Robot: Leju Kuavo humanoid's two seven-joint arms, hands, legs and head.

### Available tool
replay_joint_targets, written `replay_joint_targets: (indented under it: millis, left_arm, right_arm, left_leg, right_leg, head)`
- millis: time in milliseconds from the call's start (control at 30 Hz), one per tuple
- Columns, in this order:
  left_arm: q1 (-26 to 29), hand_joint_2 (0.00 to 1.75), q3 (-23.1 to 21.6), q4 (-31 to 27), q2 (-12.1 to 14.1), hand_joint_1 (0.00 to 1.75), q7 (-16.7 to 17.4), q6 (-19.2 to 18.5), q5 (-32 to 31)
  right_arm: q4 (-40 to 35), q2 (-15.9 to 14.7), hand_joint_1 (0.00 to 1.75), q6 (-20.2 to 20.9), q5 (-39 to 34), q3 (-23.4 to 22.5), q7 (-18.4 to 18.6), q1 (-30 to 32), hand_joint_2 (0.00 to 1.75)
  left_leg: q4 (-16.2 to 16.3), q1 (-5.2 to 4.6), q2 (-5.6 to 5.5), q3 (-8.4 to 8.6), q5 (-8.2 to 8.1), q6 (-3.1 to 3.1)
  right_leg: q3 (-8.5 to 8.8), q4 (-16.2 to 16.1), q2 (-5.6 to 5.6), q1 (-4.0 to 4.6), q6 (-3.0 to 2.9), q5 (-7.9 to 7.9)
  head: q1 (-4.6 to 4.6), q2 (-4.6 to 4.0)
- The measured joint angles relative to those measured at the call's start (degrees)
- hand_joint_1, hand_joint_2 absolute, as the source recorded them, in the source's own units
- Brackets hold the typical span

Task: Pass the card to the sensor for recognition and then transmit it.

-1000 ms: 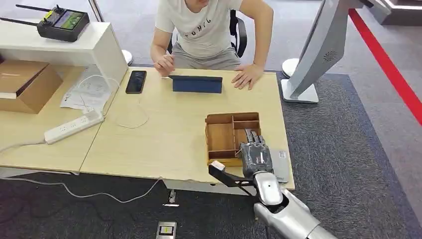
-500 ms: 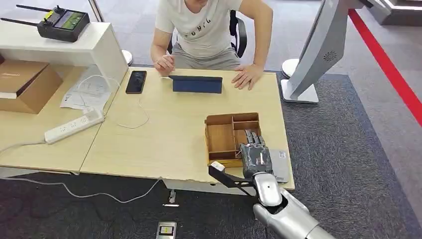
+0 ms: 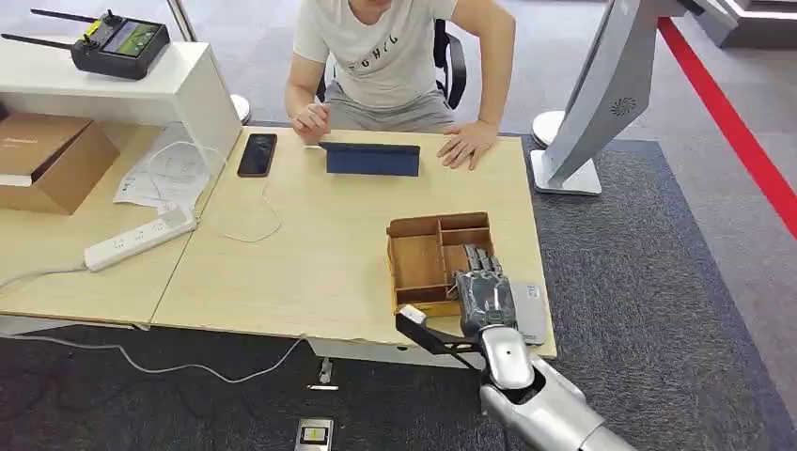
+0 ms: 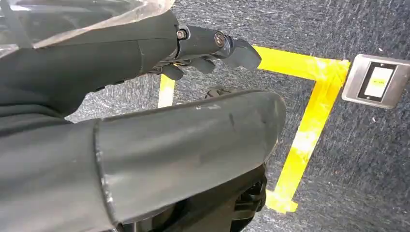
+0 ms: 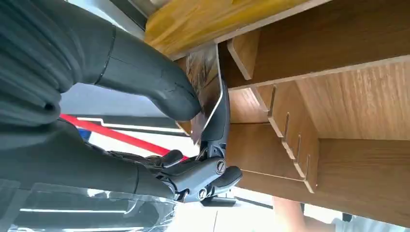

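Observation:
My right hand [image 3: 485,296] reaches over the near right corner of a wooden divided box [image 3: 418,254] on the table. In the right wrist view the thumb and a finger pinch a glossy card [image 5: 209,92] that stands on edge in a slot of the box [image 5: 338,106]. In the head view the hand hides the card. A flat grey device [image 3: 532,315], possibly the sensor, lies right of the box, beside the hand. My left hand [image 4: 159,53] hangs over the carpet with its fingers loosely bent and nothing in them.
A person [image 3: 385,56] sits at the table's far side, both hands resting by a dark tablet [image 3: 372,159]. A phone [image 3: 257,154], a cable and a power strip [image 3: 139,238] lie to the left. A grey screen stand [image 3: 601,94] rises at the right.

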Motion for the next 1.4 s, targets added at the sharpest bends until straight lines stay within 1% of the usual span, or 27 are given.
replay_joint_targets:
  millis: [200, 433, 700, 1000, 1133, 1300, 1400]
  left_arm:
    - [0.01, 0.0, -0.09, 0.0, 0.13, 0.0, 0.0, -0.31, -0.55]
    - [0.02, 0.0, -0.11, 0.0, 0.2, 0.0, -0.59, -0.41, -0.79]
    - [0.02, 0.0, -0.15, 0.02, 0.24, 0.0, -0.68, -0.46, -1.05]
    - [-0.04, 0.0, -0.17, 0.02, 0.26, 0.0, -0.61, -0.74, -1.64]
    - [-0.24, 0.0, -0.81, 0.02, 0.26, 0.0, -0.42, -0.76, -2.14]
    - [-0.87, 0.0, -1.27, 0.02, 0.26, 0.0, 0.13, -0.76, -2.91]
    - [-1.08, 0.0, -1.55, 0.02, 0.26, 0.0, 0.26, -0.83, -3.3]
  right_arm:
    - [-1.24, -1.03, 1.75, -0.31, 1.11, -0.37, 0.44, 0.0, 1.75]
    - [-6.89, -3.08, 1.75, -0.35, 4.68, -1.6, 1.38, -0.98, 1.75]
    - [-11.89, -4.72, 1.75, -2.27, 5.79, -2.95, 1.16, -1.14, 1.75]
    - [-13.49, -5.75, 1.75, -4.13, 6.03, -3.5, 0.9, -1.05, 1.75]
    - [-13.92, -5.92, 1.75, -4.46, 7.04, -3.89, 0.07, -1.63, 1.75]
    - [-14.43, -5.88, 1.75, -3.17, 8.33, -3.89, -1.16, -4.71, 1.75]
    - [-14.56, -5.46, 1.75, -2.12, 10.14, -3.58, -2.65, -6.28, 1.75]
  left_leg:
    - [0.0, 0.0, 0.0, -0.01, 0.0, 0.0]
    - [0.0, 0.0, 0.0, -0.02, 0.0, 0.0]
    - [0.0, 0.0, 0.0, -0.01, 0.0, 0.0]
    - [0.0, 0.0, 0.0, -0.02, 0.0, 0.0]
    - [0.0, 0.0, 0.0, -0.04, 0.0, 0.0]
    - [0.0, 0.01, -0.01, -0.02, 0.03, -0.01]
    - [0.0, -0.01, 0.0, -0.08, 0.03, -0.01]
  right_leg:
    - [0.0, 0.0, 0.0, 0.0, -0.01, 0.02]
    - [-0.01, 0.0, 0.0, 0.0, -0.01, 0.02]
    - [-0.01, 0.0, 0.0, 0.0, -0.01, 0.02]
    - [-0.02, 0.0, 0.0, 0.0, -0.01, 0.02]
    - [-0.01, 0.02, 0.0, 0.0, -0.01, 0.02]
    - [0.0, 0.02, 0.01, 0.01, -0.04, 0.04]
    - [-0.06, 0.07, 0.01, 0.0, -0.04, 0.06]
  head:
    - [0.0, 0.0]
    - [0.0, 0.0]
    - [0.0, 0.0]
    - [0.0, 0.0]
    - [0.0, 0.0]
    - [0.0, 0.0]
    - [0.0, 0.0]
